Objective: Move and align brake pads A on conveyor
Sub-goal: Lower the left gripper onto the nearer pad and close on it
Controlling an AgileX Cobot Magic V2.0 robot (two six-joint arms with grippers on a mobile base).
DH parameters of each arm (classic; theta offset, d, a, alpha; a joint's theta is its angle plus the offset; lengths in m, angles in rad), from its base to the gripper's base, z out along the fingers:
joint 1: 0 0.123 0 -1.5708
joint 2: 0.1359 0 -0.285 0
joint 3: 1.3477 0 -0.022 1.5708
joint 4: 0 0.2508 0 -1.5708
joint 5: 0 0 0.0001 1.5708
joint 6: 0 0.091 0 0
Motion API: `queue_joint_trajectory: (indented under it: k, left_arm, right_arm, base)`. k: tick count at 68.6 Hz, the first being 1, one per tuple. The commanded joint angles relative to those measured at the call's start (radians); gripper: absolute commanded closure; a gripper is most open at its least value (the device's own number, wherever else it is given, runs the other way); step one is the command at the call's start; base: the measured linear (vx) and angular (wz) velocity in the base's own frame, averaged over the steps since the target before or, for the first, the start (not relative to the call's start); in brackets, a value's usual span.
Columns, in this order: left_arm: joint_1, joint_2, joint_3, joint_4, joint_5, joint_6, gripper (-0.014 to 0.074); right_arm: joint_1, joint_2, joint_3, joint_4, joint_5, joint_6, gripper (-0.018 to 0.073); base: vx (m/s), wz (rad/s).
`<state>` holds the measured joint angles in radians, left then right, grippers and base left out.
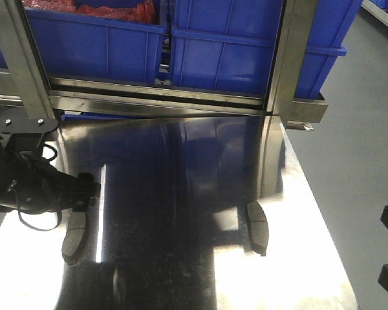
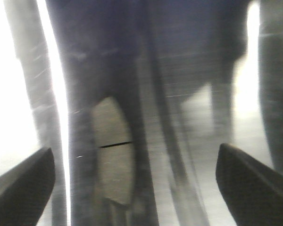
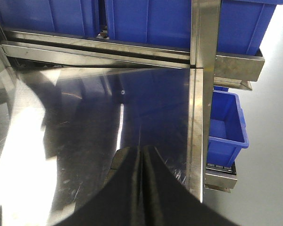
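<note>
Two dark grey brake pads lie flat on the shiny steel table (image 1: 181,194). One pad (image 1: 74,236) is at the left, the other pad (image 1: 257,226) at the right. My left gripper (image 1: 84,194) hovers over the left pad. In the left wrist view it (image 2: 139,188) is open wide, and that grooved pad (image 2: 113,155) lies on the steel between and beyond its fingers. My right gripper (image 3: 141,149) is shut with nothing between its fingers, and the corner of a pad (image 3: 117,162) peeks out to their left. The conveyor is this steel table.
Blue bins (image 1: 226,45) sit on a steel rack at the back, one holding red material (image 1: 116,10). Steel posts (image 1: 291,58) flank the table's far end. A smaller blue bin (image 3: 226,127) hangs below the table's right edge. Grey floor (image 1: 355,129) lies to the right.
</note>
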<state>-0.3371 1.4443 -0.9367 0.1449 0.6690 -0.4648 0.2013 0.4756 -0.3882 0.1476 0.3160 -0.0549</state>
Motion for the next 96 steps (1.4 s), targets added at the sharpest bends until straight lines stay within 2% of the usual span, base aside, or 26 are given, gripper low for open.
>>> queue_joint_trajectory:
  k: [1,18,30,69,85,96]
  left_arm:
    - [0.043,0.018,-0.032,-0.001,-0.017,-0.018,-0.0025]
    - [0.05,0.122,-0.033,-0.023,-0.004,0.011,-0.0001]
    - [0.05,0.191,-0.035,-0.047,-0.013,0.06,0.0006]
    - [0.05,0.252,-0.035,-0.058,-0.026,0.079,0.0016]
    - [0.05,0.252,-0.035,-0.058,-0.026,0.08,0.0106]
    - [0.05,0.252,-0.035,-0.058,-0.037,0.08,0.0225]
  right_arm:
    - [-0.002,0.002,-0.028,-0.002,-0.067,-0.01,0.0568]
    - [-0.002,0.002,-0.028,-0.002,-0.067,-0.01,0.0568]
    - [-0.002,0.002,-0.028,-0.002,-0.067,-0.01,0.0568]
    - [-0.002,0.002,-0.028,-0.002,-0.069,-0.01,0.0569]
    - [-0.002,0.002,-0.028,-0.002,-0.069,-0.01,0.0569]
    - [-0.002,0.002,-0.028,-0.002,-0.068,-0.01,0.0569]
  base:
    - [0.0,0.0]
    - [0.0,0.0]
    - [0.0,0.0]
    - [0.0,0.0]
    - [0.0,0.0]
    - [0.0,0.0]
